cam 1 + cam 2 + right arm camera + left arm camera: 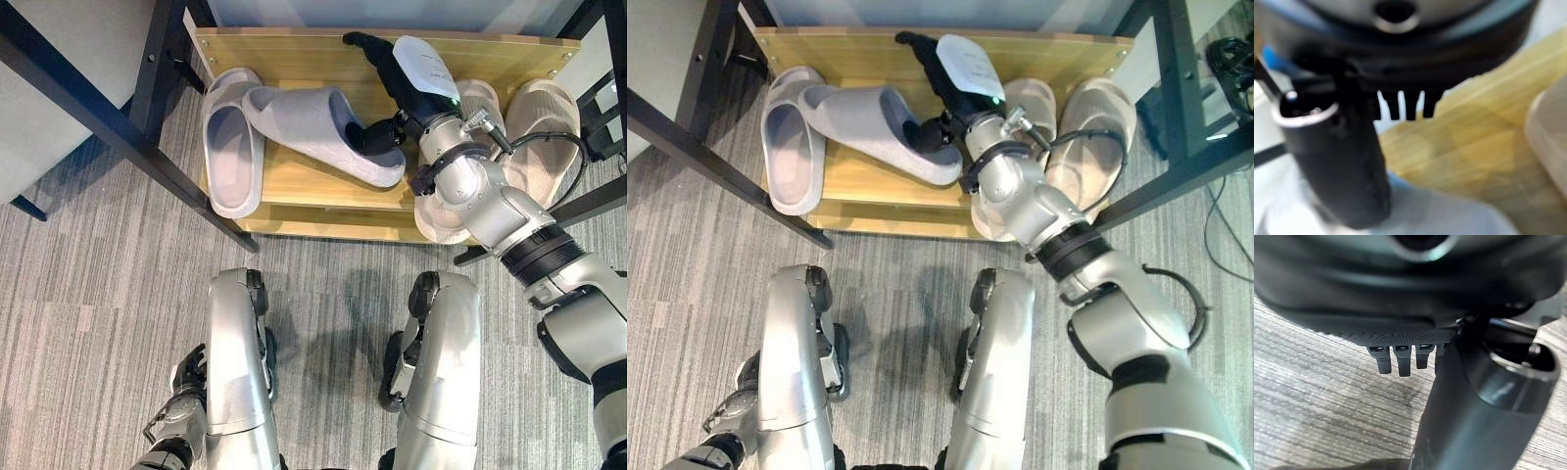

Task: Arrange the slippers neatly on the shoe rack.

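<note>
Two grey slippers lie on the left of the wooden shoe rack [294, 54]. One grey slipper [230, 147] points straight back; the other grey slipper [313, 127] lies slanted across the shelf, one end overlapping the first. Two beige slippers are on the right: one [544, 127] in full view, the other [480, 98] partly under my right arm. My right hand [411, 73] reaches over the shelf's middle, fingers straight toward the back and thumb [1342, 161] resting on the slanted grey slipper [1449, 215]. My left hand [181, 387] hangs low by the floor, fingers relaxed and holding nothing.
Black metal frame bars [127, 127] slant across the left side in front of the rack, and more black bars [588, 201] stand at the right. Grey striped carpet [98, 294] lies in front of the rack. Bare wood [294, 176] shows between the slipper pairs.
</note>
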{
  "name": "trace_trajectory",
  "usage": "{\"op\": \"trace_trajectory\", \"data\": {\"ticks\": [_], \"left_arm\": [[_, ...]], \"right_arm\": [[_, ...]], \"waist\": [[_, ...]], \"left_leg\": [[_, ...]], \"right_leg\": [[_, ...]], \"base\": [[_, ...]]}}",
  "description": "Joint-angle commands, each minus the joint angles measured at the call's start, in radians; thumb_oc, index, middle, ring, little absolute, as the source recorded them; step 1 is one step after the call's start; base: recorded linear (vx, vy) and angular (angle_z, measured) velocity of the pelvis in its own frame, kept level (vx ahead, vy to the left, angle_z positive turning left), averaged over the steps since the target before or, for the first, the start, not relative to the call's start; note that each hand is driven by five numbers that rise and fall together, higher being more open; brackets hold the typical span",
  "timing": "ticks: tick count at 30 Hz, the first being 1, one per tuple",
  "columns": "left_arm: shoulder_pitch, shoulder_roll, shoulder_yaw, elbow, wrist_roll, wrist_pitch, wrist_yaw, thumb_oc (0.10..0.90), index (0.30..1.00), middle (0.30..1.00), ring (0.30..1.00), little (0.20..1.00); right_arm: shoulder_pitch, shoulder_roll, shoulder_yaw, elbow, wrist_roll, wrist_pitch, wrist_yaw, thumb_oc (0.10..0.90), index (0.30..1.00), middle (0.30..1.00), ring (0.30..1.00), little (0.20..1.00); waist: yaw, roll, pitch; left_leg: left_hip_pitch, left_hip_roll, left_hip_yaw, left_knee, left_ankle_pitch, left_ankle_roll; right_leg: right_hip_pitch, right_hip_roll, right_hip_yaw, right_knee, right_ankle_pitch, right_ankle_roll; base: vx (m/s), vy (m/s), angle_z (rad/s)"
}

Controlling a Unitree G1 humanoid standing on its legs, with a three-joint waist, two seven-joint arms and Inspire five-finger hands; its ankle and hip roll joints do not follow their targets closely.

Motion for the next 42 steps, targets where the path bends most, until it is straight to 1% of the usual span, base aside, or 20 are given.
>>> {"op": "trace_trajectory", "data": {"ticks": [1, 4, 5, 6, 8, 9, 12, 14, 20, 21, 22, 24, 31, 32, 35, 40, 42], "left_arm": [[0.006, 0.03, -0.004, 0.028, 0.015, -0.002, 0.007, 0.8, 0.9, 0.9, 0.9, 0.9], [0.0, 0.03, -0.002, 0.029, 0.013, 0.004, 0.006, 0.8, 0.9, 0.9, 0.9, 0.9], [0.002, 0.03, 0.006, 0.03, 0.015, 0.01, 0.002, 0.8, 0.9, 0.9, 0.9, 0.9], [0.002, 0.03, 0.005, 0.03, 0.015, 0.01, 0.002, 0.8, 0.9, 0.9, 0.9, 0.9], [0.003, 0.026, 0.018, 0.036, 0.029, 0.016, 0.007, 0.8, 0.9, 0.9, 0.9, 0.9], [0.004, 0.027, 0.017, 0.035, 0.029, 0.016, 0.007, 0.8, 0.9, 0.9, 0.9, 0.9], [-0.003, 0.027, 0.031, 0.039, 0.057, 0.02, 0.017, 0.8, 0.9, 0.9, 0.9, 0.9], [-0.007, 0.028, 0.037, 0.042, 0.073, 0.021, 0.02, 0.8, 0.9, 0.9, 0.9, 0.9], [-0.023, 0.021, 0.042, 0.043, 0.103, 0.029, 0.029, 0.8, 0.9, 0.9, 0.9, 0.9], [-0.022, 0.022, 0.041, 0.043, 0.103, 0.029, 0.029, 0.8, 0.9, 0.9, 0.9, 0.9], [-0.027, 0.014, 0.038, 0.042, 0.11, 0.03, 0.028, 0.8, 0.9, 0.9, 0.9, 0.9], [-0.03, 0.01, 0.034, 0.037, 0.115, 0.03, 0.031, 0.8, 0.9, 0.9, 0.9, 0.9], [-0.04, 0.005, 0.023, 0.029, 0.131, 0.034, 0.037, 0.8, 0.9, 0.9, 0.9, 0.9], [-0.039, 0.004, 0.025, 0.028, 0.133, 0.039, 0.04, 0.8, 0.9, 0.9, 0.9, 0.9], [-0.035, 0.003, 0.032, 0.03, 0.143, 0.043, 0.04, 0.8, 0.9, 0.9, 0.9, 0.9], [-0.033, -0.001, 0.034, 0.024, 0.148, 0.039, 0.046, 0.8, 0.9, 0.9, 0.9, 0.9], [-0.038, -0.005, 0.035, 0.018, 0.153, 0.039, 0.05, 0.8, 0.9, 0.9, 0.9, 0.9]], "right_arm": [[-0.234, -0.007, -0.015, -0.088, -0.003, -0.025, 0.044, 0.8, 0.9, 0.9, 0.9, 0.9], [-0.231, -0.016, -0.016, -0.106, -0.015, -0.02, 0.046, 0.8, 0.9, 0.9, 0.9, 0.9], [-0.216, -0.042, -0.028, -0.141, -0.046, -0.026, 0.034, 0.8, 0.9, 0.9, 0.9, 0.9], [-0.213, -0.043, -0.03, -0.144, -0.047, -0.025, 0.035, 0.8, 0.9, 0.9, 0.9, 0.9], [-0.15, -0.064, -0.099, -0.222, -0.073, -0.026, -0.004, 0.8, 0.9, 0.9, 0.9, 0.9], [-0.146, -0.065, -0.103, -0.227, -0.074, -0.024, -0.003, 0.8, 0.9, 0.9, 0.9, 0.9], [-0.047, -0.079, -0.24, -0.349, -0.106, -0.016, -0.046, 0.8, 0.9, 0.9, 0.9, 0.9], [-0.009, -0.082, -0.294, -0.399, -0.12, -0.01, -0.06, 0.8, 0.9, 0.9, 0.9, 0.9], [0.116, -0.064, -0.393, -0.518, -0.139, -0.006, -0.054, 0.8, 0.9, 0.9, 0.9, 0.9], [0.118, -0.064, -0.394, -0.519, -0.139, -0.005, -0.053, 0.8, 0.9, 0.9, 0.9, 0.9], [0.16, -0.041, -0.408, -0.534, -0.137, -0.011, -0.051, 0.8, 0.9, 0.9, 0.9, 0.9], [0.183, -0.026, -0.415, -0.54, -0.143, -0.011, -0.051, 0.8, 0.9, 0.9, 0.9, 0.9], [0.21, 0.014, -0.416, -0.549, -0.186, -0.008, -0.059, 0.8, 0.9, 0.9, 0.9, 0.9], [0.23, 0.032, -0.424, -0.569, -0.192, -0.012, -0.06, 0.8, 0.9, 0.9, 0.9, 0.9], [0.273, 0.053, -0.441, -0.621, -0.219, -0.018, -0.053, 0.8, 0.9, 0.9, 0.9, 0.9], [0.308, 0.071, -0.441, -0.656, -0.231, -0.027, -0.042, 0.8, 0.9, 0.9, 0.9, 0.9], [0.35, 0.087, -0.443, -0.683, -0.227, -0.035, -0.032, 0.8, 0.9, 0.9, 0.9, 0.9]], "waist": [[0.049, -0.015, -0.024], [0.047, -0.018, -0.028], [0.043, -0.019, -0.028], [0.044, -0.019, -0.029], [0.037, -0.017, -0.027], [0.038, -0.018, -0.028], [0.026, -0.019, -0.03], [0.02, -0.019, -0.032], [0.005, -0.021, -0.037], [0.005, -0.021, -0.037], [0.001, -0.02, -0.038], [0.0, -0.02, -0.04], [-0.002, -0.02, -0.042], [-0.005, -0.019, -0.04], [-0.009, -0.021, -0.04], [-0.01, -0.023, -0.035], [-0.013, -0.025, -0.027]], "left_leg": [[0.002, -0.014, -0.138, 0.021, -0.038, 0.019], [0.002, -0.012, -0.139, 0.02, -0.039, 0.018], [0.002, -0.01, -0.139, 0.02, -0.04, 0.018], [0.002, -0.01, -0.14, 0.02, -0.04, 0.018], [0.002, -0.009, -0.14, 0.02, -0.04, 0.02], [0.002, -0.01, -0.14, 0.02, -0.04, 0.02], [0.002, -0.009, -0.135, 0.021, -0.042, 0.02], [0.002, -0.009, -0.134, 0.022, -0.043, 0.02], [0.002, -0.01, -0.131, 0.021, -0.038, 0.019], [0.002, -0.01, -0.131, 0.021, -0.038, 0.019], [0.002, -0.013, -0.13, 0.02, -0.036, 0.018], [0.002, -0.014, -0.128, 0.018, -0.035, 0.017], [0.002, -0.014, -0.127, 0.014, -0.031, 0.016], [0.002, -0.015, -0.127, 0.015, -0.032, 0.017], [0.002, -0.016, -0.126, 0.019, -0.032, 0.017], [0.002, -0.017, -0.128, 0.024, -0.03, 0.017], [0.002, -0.017, -0.127, 0.024, -0.027, 0.019]], "right_leg": [[0.042, 0.006, 0.103, 0.008, 0.007, -0.046], [0.042, 0.007, 0.102, 0.004, 0.008, -0.045], [0.042, 0.007, 0.102, 0.0, 0.01, -0.045], [0.042, 0.007, 0.102, 0.0, 0.01, -0.045], [0.042, 0.01, 0.103, -0.001, 0.01, -0.044], [0.042, 0.01, 0.103, -0.001, 0.01, -0.044], [0.042, 0.016, 0.1, 0.001, 0.009, -0.044], [0.042, 0.018, 0.099, 0.002, 0.01, -0.044], [0.042, 0.023, 0.102, 0.004, 0.014, -0.041], [0.042, 0.023, 0.102, 0.004, 0.014, -0.041], [0.042, 0.025, 0.104, 0.007, 0.012, -0.041], [0.042, 0.027, 0.105, 0.008, 0.011, -0.041], [0.042, 0.03, 0.108, 0.01, 0.011, -0.042], [0.042, 0.031, 0.108, 0.01, 0.011, -0.042], [0.042, 0.032, 0.109, 0.013, 0.01, -0.042], [0.042, 0.032, 0.111, 0.02, 0.011, -0.041], [0.042, 0.032, 0.112, 0.022, 0.01, -0.043]], "base": [[0.0, 0.0, 0.0], [0.0, 0.0, 0.0], [0.0, 0.0, 0.0], [0.0, 0.0, 0.0], [0.0, 0.0, 0.0], [0.0, 0.0, 0.0], [0.01, -0.017, -0.02], [0.0, 0.0, 0.0], [0.0, -0.01, -0.01], [0.0, -0.031, 0.0], [0.0, 0.0, 0.0], [0.0, -0.018, -0.01], [0.0, 0.0, 0.0], [0.0, 0.0, 0.0], [0.0, 0.0, 0.0], [0.0, 0.0, 0.0], [-0.02, 0.004, 0.0]]}}
